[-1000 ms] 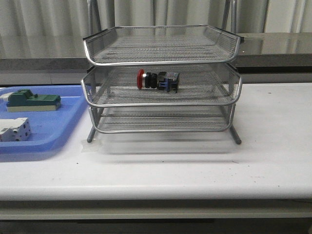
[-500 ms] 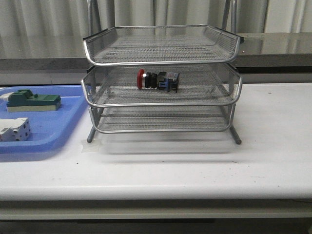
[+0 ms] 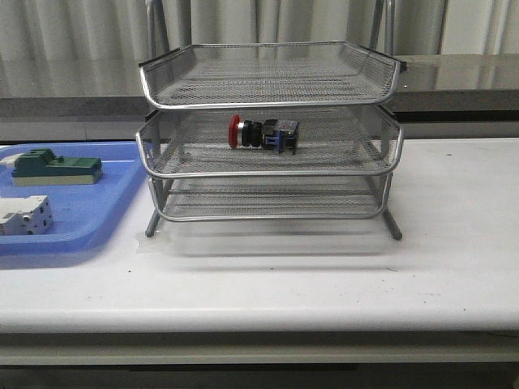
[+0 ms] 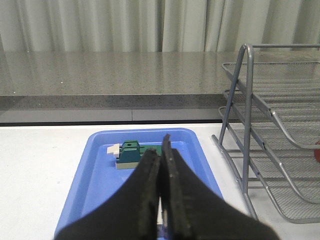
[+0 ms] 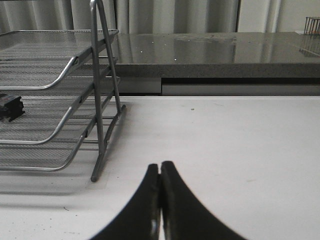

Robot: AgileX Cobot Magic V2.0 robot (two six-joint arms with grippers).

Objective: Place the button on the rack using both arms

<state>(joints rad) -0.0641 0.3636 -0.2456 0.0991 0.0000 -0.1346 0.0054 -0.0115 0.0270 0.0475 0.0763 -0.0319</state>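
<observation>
The button [image 3: 262,133], with red head and black and blue body, lies on its side on the middle tier of the silver wire rack [image 3: 268,174]. Its black end shows in the right wrist view [image 5: 11,107], and a red sliver of its head shows in the left wrist view [image 4: 317,152]. Neither gripper shows in the front view. My left gripper [image 4: 161,145] is shut and empty, above the blue tray [image 4: 100,175], left of the rack [image 4: 270,145]. My right gripper [image 5: 160,167] is shut and empty, over the white table, right of the rack [image 5: 75,100].
The blue plastic tray [image 3: 89,215] at the table's left holds a green-and-beige block [image 3: 55,168] and a white breaker-like block [image 3: 24,215]. The green block also shows in the left wrist view [image 4: 131,154]. A grey counter [image 3: 454,77] runs behind the table.
</observation>
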